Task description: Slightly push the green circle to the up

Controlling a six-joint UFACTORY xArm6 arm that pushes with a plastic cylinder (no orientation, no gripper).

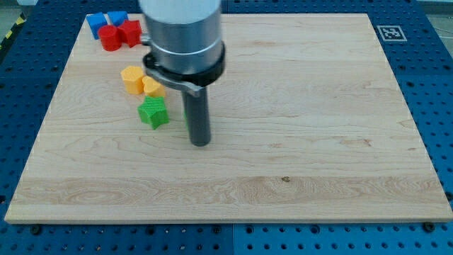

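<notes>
Wooden board lies on a blue perforated table; its right half and the whole near strip are bare, giving wide room to move; all blocks sit in the left half, none touching an edge.

Far-left corner: two blue blocks and two red blocks clustered close to the far edge; nearer, an orange block touches a yellow block; just near of those, an angular green block.

The rod carries nothing and has no jaws to set; my tip rests on the board, right of and slightly nearer than the angular green block.

Green circle: only a thin green sliver shows at the rod's left side, probably this piece; it sits directly behind the rod, its shape and its contact with the rod not determinable.
</notes>
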